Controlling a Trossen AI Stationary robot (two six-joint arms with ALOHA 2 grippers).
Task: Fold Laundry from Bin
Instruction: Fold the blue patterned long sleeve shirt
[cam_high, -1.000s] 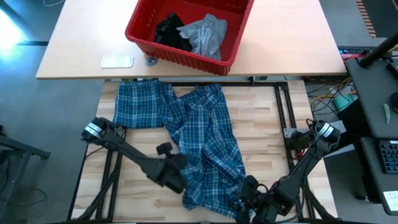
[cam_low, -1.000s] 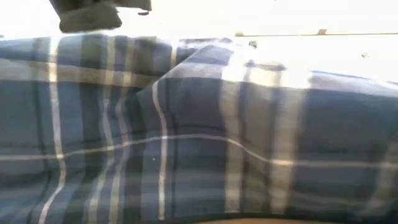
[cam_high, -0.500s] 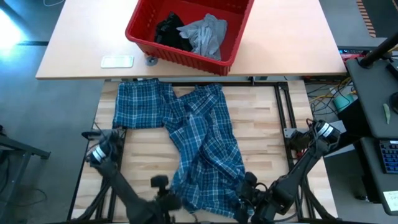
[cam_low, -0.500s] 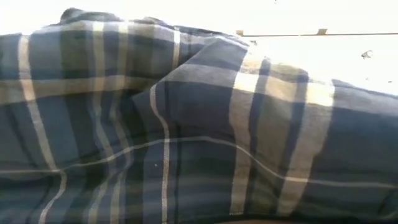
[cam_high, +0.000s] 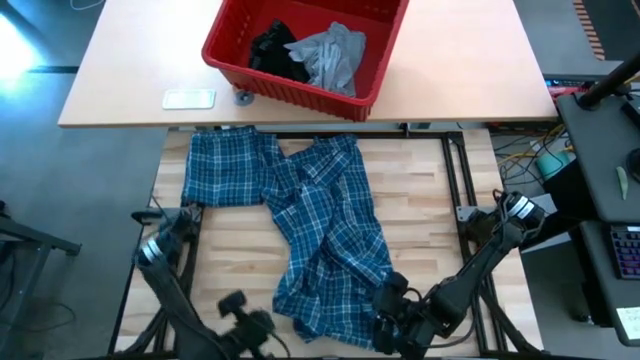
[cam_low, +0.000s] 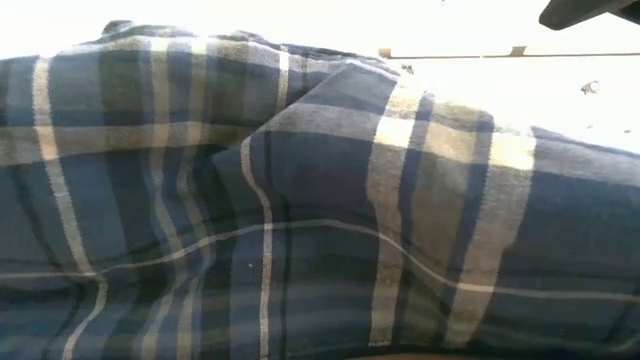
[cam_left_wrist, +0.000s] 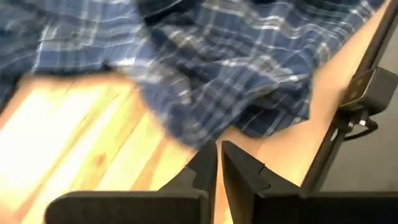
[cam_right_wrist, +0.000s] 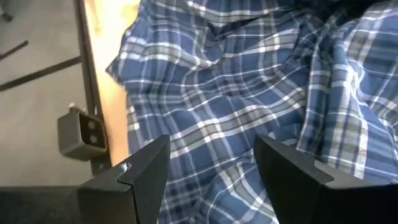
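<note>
Both grippers sat at the table's near edge: the left gripper (cam_left_wrist: 217, 163) closed and empty just left of the rumpled blue-and-white plaid button shirt (cam_high: 320, 235), the right gripper (cam_right_wrist: 211, 163) open over its near hem. Farther back stood the red rectangular plastic bin (cam_high: 300, 92).

no readable text, no labels, no brand marks, no numbers on anything
</note>
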